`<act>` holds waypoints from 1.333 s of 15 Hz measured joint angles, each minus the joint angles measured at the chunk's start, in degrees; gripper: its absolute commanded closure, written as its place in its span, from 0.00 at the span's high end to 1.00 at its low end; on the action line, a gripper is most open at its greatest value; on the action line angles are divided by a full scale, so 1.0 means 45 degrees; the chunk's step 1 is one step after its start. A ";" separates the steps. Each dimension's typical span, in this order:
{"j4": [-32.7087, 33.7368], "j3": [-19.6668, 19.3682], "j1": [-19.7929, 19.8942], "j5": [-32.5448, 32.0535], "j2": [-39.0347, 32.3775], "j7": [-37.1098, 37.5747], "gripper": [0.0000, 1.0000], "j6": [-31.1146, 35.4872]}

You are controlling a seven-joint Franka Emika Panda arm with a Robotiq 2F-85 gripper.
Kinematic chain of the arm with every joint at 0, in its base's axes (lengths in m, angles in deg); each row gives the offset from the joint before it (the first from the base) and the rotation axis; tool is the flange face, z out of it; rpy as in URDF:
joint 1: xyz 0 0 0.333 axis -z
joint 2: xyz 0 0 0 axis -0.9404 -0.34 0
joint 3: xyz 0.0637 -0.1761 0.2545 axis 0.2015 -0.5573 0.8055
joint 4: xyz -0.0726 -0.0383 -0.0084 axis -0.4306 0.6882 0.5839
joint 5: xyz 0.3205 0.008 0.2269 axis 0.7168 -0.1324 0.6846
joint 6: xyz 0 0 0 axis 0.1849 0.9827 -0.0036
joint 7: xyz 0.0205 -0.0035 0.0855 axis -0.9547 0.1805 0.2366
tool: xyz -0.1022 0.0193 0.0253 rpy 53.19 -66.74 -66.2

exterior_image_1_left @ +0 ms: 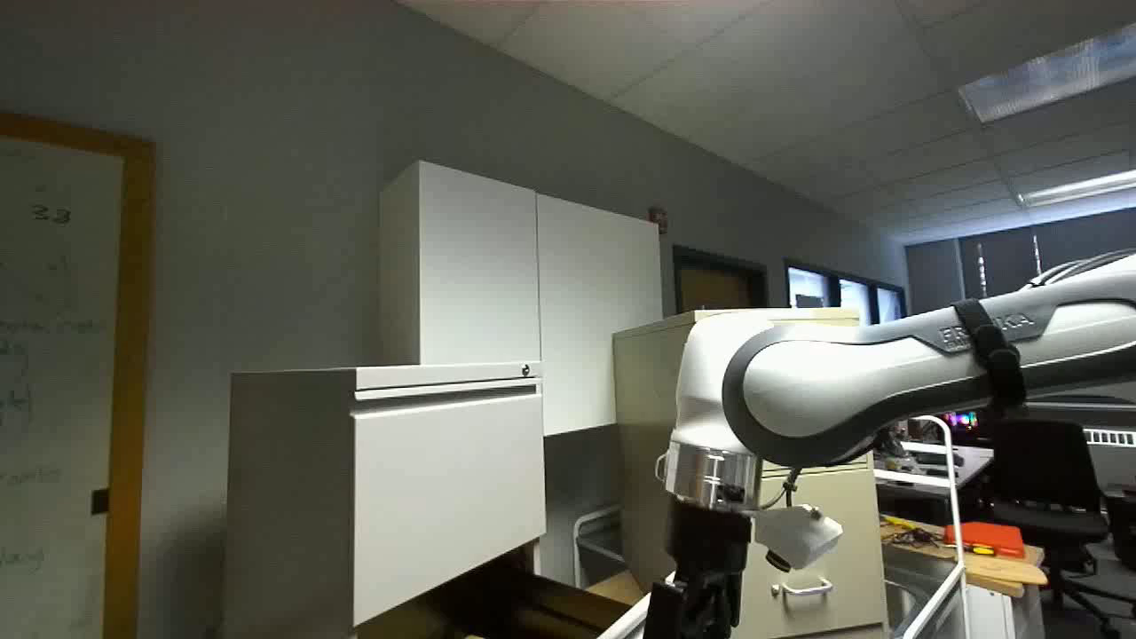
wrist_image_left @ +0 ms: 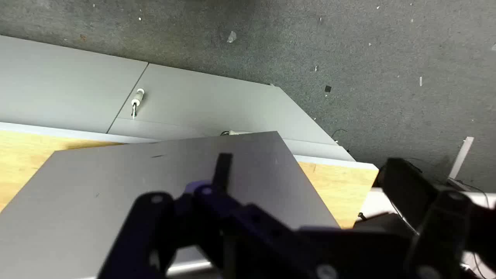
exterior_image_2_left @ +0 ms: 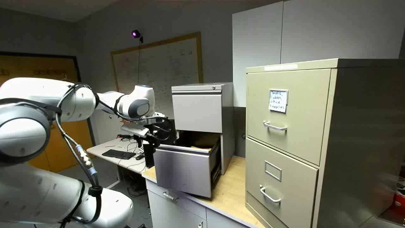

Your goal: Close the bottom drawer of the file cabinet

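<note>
A: The drawer (exterior_image_2_left: pixel 183 172), position and axis?
B: As seen in an exterior view: extended from the foot of the cabinet (exterior_image_2_left: pixel 205 117), over the bench (exterior_image_2_left: pixel 235 183), pointing toward roughly 7 o'clock; its front's long axis runs roughly 9 to 3.
A: The jaws?
B: Spread wide, per the wrist view; at the drawer's 10 o'clock corner, contact cannot be told.
A: Drawer contents?
B: A yellow item (exterior_image_2_left: pixel 202 148), mostly hidden.

A framed whiteboard (exterior_image_2_left: pixel 158 63) hung on the wall (exterior_image_2_left: pixel 218 57), a black keyboard (exterior_image_2_left: pixel 119 154) lay on a table (exterior_image_2_left: pixel 95 150), a handwritten label (exterior_image_2_left: pixel 278 101) marked a beige cabinet (exterior_image_2_left: pixel 310 139)
</note>
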 measured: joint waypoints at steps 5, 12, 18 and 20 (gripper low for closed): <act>0.0001 0.0000 0.0000 0.0000 0.0023 0.0000 1.00 0.0001; -0.0001 0.0001 0.0006 0.0000 0.0019 0.0000 1.00 -0.0002; 0.0007 0.0013 0.0251 0.0000 -0.0207 0.0000 1.00 0.0547; 0.0041 0.0000 0.0484 0.0000 -0.0523 0.0001 1.00 0.1020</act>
